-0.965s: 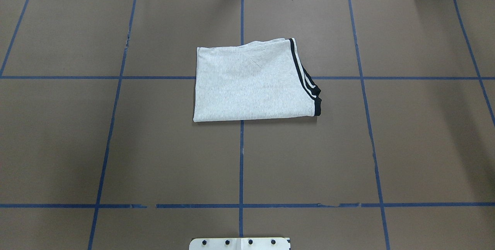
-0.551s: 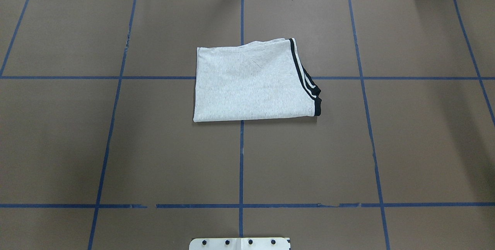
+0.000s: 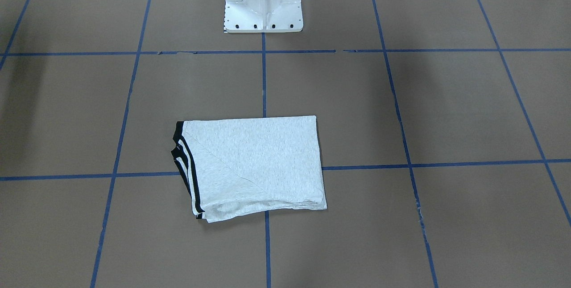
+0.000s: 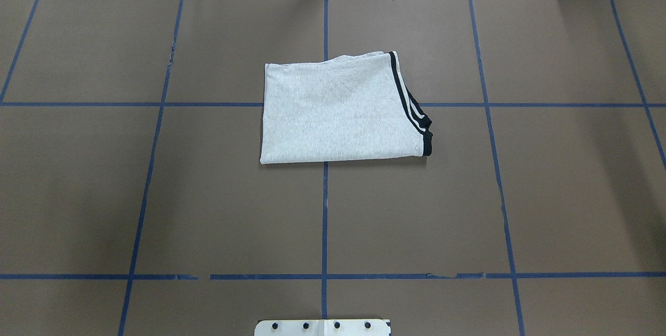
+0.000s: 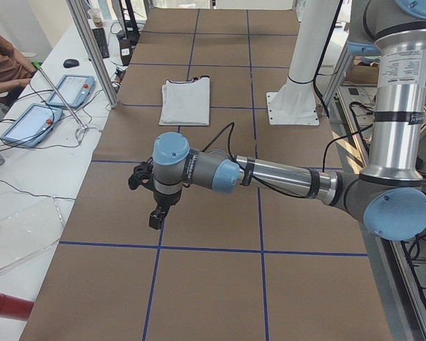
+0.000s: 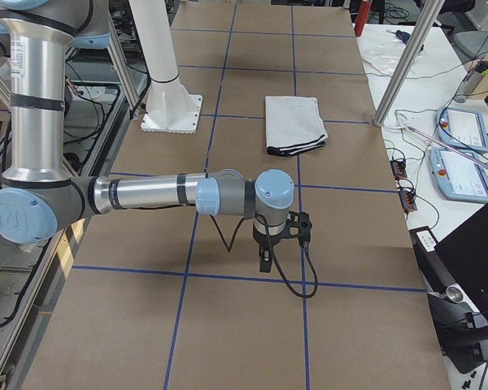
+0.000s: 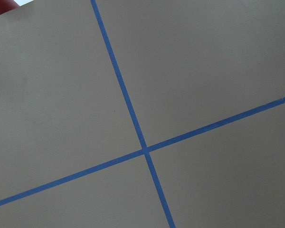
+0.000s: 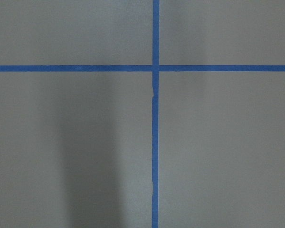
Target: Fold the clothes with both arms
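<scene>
The shirt is laid folded at the middle of the table, over a tape crossing. The left gripper and right gripper are held well apart from it; whether either is spread cannot be told.

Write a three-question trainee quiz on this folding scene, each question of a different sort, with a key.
1. True or false: the T-shirt lies folded on the table, touched by neither the left arm nor the right arm.
2. In the overhead view, the shirt's black-striped edge faces: A) the view's left, B) the view's right, C) the robot.
3. Fill in: each wrist camera shows two tape lines crossing; their colour is ____.
Key: 1 true; 2 B; 3 blue.
</scene>
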